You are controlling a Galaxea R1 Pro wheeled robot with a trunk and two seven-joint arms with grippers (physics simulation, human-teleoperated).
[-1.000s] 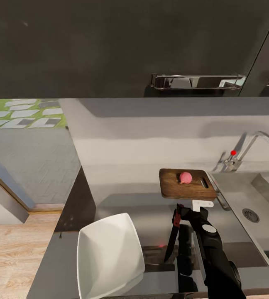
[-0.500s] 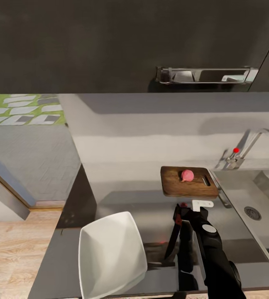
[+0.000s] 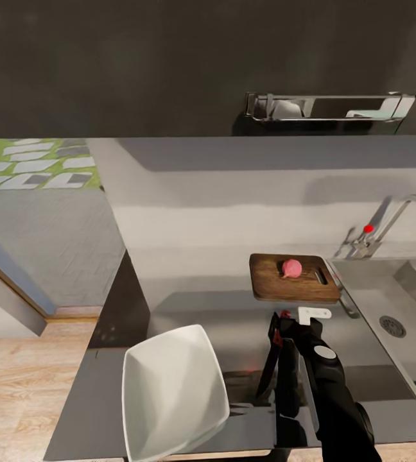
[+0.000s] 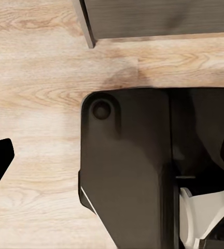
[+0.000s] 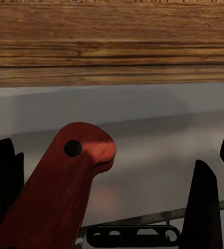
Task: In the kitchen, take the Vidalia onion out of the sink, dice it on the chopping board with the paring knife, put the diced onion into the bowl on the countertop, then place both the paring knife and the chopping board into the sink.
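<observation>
Right gripper (image 3: 285, 326) jaws are open near the knife (image 3: 269, 359), hovering over the table (image 3: 234, 321) beside the chopping board (image 3: 291, 287). Onion (image 3: 291, 268) is sitting on board. Left jaws: can't tell.

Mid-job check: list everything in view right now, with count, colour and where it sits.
Vidalia onion: one, pinkish-red, on the chopping board
chopping board: one, dark brown, on the countertop beside the sink
paring knife: one, reddish handle, dark blade, lying on the countertop
bowl: one, white, empty, near the countertop's front edge
sink: one, steel, right of the board
tap: one, chrome, red knob, behind the sink
countertop: one, grey
upper cabinets: black, chrome handle, above
floor: light wood, left
right tool: black, open, by the knife
left tool: black, open, over the floor
</observation>
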